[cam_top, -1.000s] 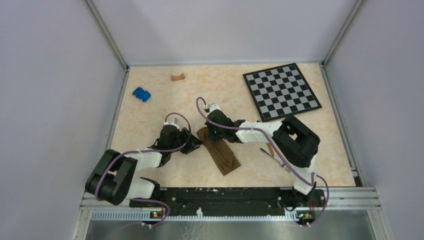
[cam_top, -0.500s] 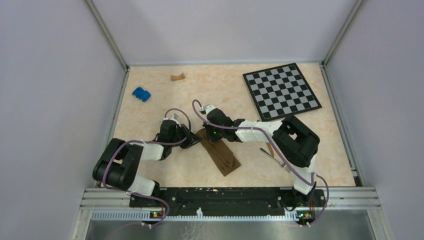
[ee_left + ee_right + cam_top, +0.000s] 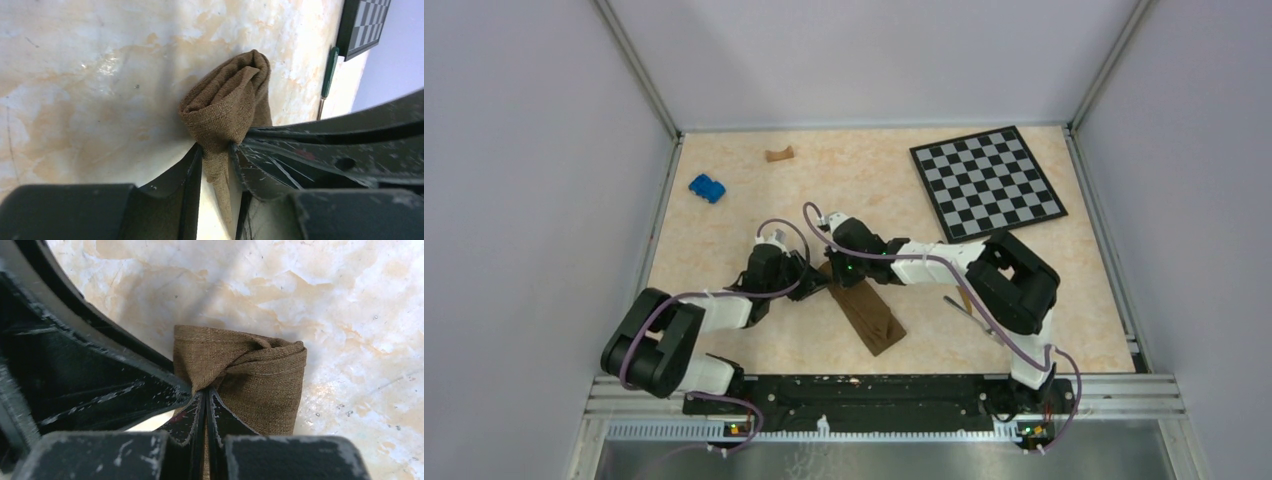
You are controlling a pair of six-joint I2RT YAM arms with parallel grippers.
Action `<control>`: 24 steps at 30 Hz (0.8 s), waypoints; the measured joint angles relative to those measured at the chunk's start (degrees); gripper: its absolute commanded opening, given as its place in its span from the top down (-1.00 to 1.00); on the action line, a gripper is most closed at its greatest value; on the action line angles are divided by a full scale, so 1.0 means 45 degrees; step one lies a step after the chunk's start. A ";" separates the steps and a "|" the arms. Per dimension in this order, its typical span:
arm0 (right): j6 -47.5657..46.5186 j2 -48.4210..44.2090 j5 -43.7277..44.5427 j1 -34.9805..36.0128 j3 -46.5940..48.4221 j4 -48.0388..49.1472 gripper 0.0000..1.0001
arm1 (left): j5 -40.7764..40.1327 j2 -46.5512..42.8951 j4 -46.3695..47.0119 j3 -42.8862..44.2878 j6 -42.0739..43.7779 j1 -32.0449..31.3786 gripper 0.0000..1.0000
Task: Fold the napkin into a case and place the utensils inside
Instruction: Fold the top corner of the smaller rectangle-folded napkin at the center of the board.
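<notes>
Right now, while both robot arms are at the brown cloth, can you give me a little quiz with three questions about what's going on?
1. True or false: the left gripper and the right gripper both pinch the brown napkin.
2. Where does the checkerboard lie? A) at the far right B) under the napkin C) between the two grippers
3. Fill in: the small block at the far left is ____.
Key: 1 true; 2 A; 3 blue.
</notes>
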 measured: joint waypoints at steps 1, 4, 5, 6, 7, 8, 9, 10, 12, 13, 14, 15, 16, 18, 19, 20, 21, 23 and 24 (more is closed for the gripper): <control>0.0097 0.0000 -0.0078 -0.0049 -0.0141 0.0185 1.00 | -0.0019 -0.0092 -0.0005 -0.0019 -0.0029 -0.0039 0.37; 0.0486 -0.0019 -0.0505 -0.0185 -0.0636 0.0962 1.00 | -0.0039 -0.0495 0.0083 -0.0233 -0.0233 -0.0112 0.38; 0.0665 -0.0063 -0.0695 -0.0248 -0.0811 0.1243 1.00 | -0.0049 -0.0622 0.0126 -0.0345 -0.0316 -0.0117 0.39; 0.0918 -0.0136 -0.0903 -0.0345 -0.1010 0.1486 1.00 | -0.0083 -0.0845 0.0175 -0.0554 -0.0486 -0.0126 0.39; 0.1185 -0.0199 -0.1073 -0.0423 -0.1180 0.1642 1.00 | -0.0102 -0.1010 0.0180 -0.0709 -0.0568 -0.0131 0.38; 0.1418 -0.0248 -0.1224 -0.0525 -0.1326 0.1792 1.00 | -0.0146 -0.1253 0.0136 -0.0923 -0.0738 -0.0151 0.37; 0.1651 -0.0277 -0.1399 -0.0627 -0.1447 0.1957 1.00 | -0.0160 -0.1486 0.0015 -0.1083 -0.0840 -0.0160 0.36; 0.1875 -0.0301 -0.1574 -0.0729 -0.1583 0.2137 1.00 | -0.0180 -0.1656 -0.0112 -0.1175 -0.0913 -0.0170 0.35; 0.2487 -0.0384 -0.2074 -0.0996 -0.2016 0.2730 1.00 | -0.0301 -0.2011 -0.0413 -0.1282 -0.1103 -0.0204 0.47; 0.2696 -0.0389 -0.2268 -0.1088 -0.2157 0.2880 1.00 | -0.0364 -0.2123 -0.0466 -0.1321 -0.1161 -0.0209 0.53; 0.2968 -0.0389 -0.2511 -0.1171 -0.2263 0.3089 1.00 | -0.0379 -0.2205 -0.0481 -0.1360 -0.1234 -0.0214 0.57; 0.3240 -0.0389 -0.2725 -0.1239 -0.2351 0.3254 1.00 | -0.0423 -0.2234 -0.0481 -0.1370 -0.1277 -0.0214 0.60; 0.3502 -0.0389 -0.2934 -0.1282 -0.2424 0.3468 1.00 | -0.0432 -0.2229 -0.0466 -0.1370 -0.1287 -0.0214 0.63; 0.3920 -0.0389 -0.3308 -0.1263 -0.2501 0.3784 1.00 | -0.0423 -0.2103 -0.0340 -0.1370 -0.1316 -0.0214 0.66; 0.4124 -0.0389 -0.3449 -0.1219 -0.2540 0.3997 1.00 | -0.0418 -0.1933 -0.0223 -0.1360 -0.1321 -0.0223 0.67; 0.4269 -0.0389 -0.3565 -0.1180 -0.2565 0.4167 1.00 | -0.0423 -0.1749 -0.0151 -0.1350 -0.1316 -0.0238 0.67; 0.4386 -0.0374 -0.3648 -0.1141 -0.2565 0.4269 1.00 | -0.0432 -0.1525 -0.0097 -0.1336 -0.1321 -0.0267 0.68; 0.4600 -0.0257 -0.3818 -0.1093 -0.2565 0.4585 1.00 | -0.0481 -0.1224 0.0068 -0.1268 -0.1331 -0.0379 0.69; 0.4673 -0.0189 -0.3832 -0.1078 -0.2565 0.4682 1.00 | -0.0534 -0.1117 0.0117 -0.1205 -0.1307 -0.0437 0.70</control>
